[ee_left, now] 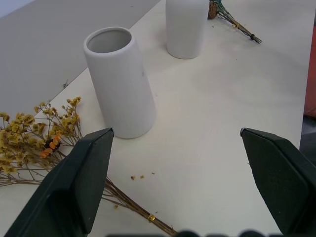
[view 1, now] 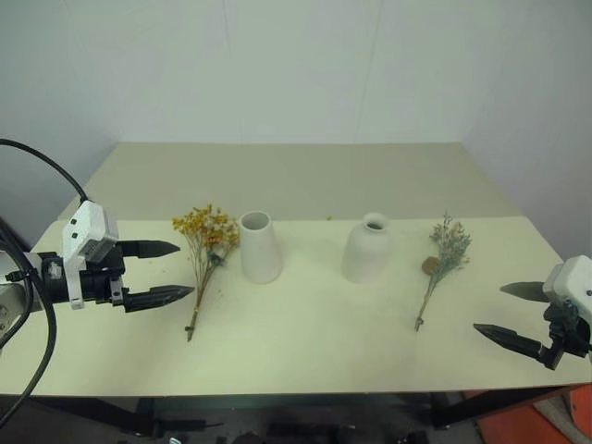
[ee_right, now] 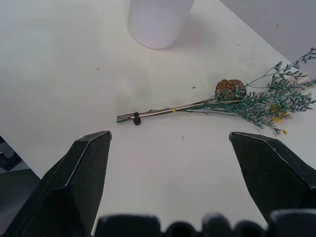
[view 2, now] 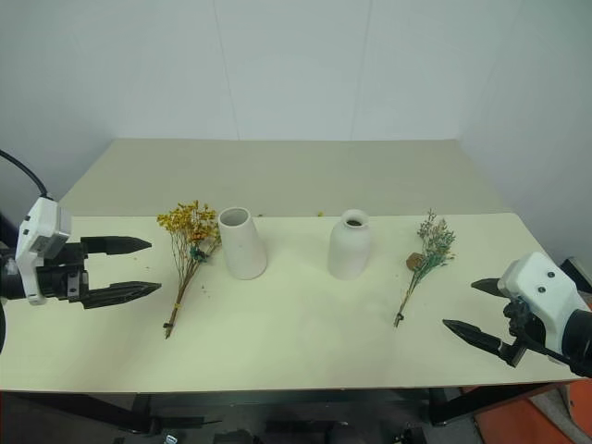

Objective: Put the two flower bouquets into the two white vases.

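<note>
Both bouquets lie flat on the table [view 1: 305,351]: the yellow spray [view 1: 205,242] just left of the cone vase [view 1: 259,246], the grey-green sprig [view 1: 442,261] right of the bottle vase [view 1: 368,248]. Left gripper [view 1: 165,271] and right gripper [view 2: 474,309] hover spread wide, empty. The sprig's brown ball is clearly visible.

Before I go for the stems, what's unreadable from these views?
- Inside of the tapered vase and the bottle vase: their own walls hide the bottoms.
- Bottle vase's neck: cut off by the left wrist view's edge.
- Yellow bouquet stem end: cut off in the left wrist view.
</note>
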Tool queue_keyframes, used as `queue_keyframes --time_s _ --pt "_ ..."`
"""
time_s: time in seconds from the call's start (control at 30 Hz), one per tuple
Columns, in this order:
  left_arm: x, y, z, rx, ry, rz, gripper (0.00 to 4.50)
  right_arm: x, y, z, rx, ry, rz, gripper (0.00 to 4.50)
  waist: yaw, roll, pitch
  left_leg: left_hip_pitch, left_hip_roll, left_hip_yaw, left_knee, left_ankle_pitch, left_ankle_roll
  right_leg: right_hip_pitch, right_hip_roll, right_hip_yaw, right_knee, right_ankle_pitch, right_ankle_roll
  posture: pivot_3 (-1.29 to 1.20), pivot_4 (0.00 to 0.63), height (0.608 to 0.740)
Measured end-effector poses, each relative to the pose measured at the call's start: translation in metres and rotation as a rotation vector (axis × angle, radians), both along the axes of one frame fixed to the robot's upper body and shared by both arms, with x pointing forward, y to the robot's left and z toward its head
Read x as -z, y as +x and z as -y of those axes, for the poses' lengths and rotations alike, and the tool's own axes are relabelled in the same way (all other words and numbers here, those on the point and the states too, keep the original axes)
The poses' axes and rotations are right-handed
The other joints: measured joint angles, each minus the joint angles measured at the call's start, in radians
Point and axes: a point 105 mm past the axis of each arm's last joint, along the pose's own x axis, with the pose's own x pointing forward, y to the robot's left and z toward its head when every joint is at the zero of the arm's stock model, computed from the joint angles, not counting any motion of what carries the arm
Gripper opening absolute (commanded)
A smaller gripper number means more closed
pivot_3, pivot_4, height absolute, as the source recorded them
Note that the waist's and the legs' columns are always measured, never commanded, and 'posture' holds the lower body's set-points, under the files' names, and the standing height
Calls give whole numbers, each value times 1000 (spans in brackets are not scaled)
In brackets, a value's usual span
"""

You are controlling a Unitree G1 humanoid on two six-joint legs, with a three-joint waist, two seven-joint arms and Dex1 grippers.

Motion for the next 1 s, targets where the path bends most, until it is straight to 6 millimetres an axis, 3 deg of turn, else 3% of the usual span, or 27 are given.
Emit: queue_keyframes --time_s 0.43,0.53,0.77,1.0 --pt "-12 4 12 33 -47 36 4492 -4 8 1 43 17 34 4500 0 0 0 0 0 0 0 0 0 0 0 0 0 0 0 0 150 740" --pt "-19 7 39 151 -99 63 4492 -8 28 0 119 75 73 4500 -1 0 0 1 -1 0 0 0 0 2 0 0 0 0 0 0 150 740" --pt "-3 22 104 382 -89 58 4492 7 70 -13 334 260 25 4500 -2 0 0 -2 -2 -1 0 0 0 -1 0 1 1 1 0 0 150 740" --pt "15 46 139 486 -42 69 4492 34 88 -34 514 324 -149 4500 -3 0 0 -14 -2 -2 1 1 0 -13 0 1 3 6 -9 0 150 740"
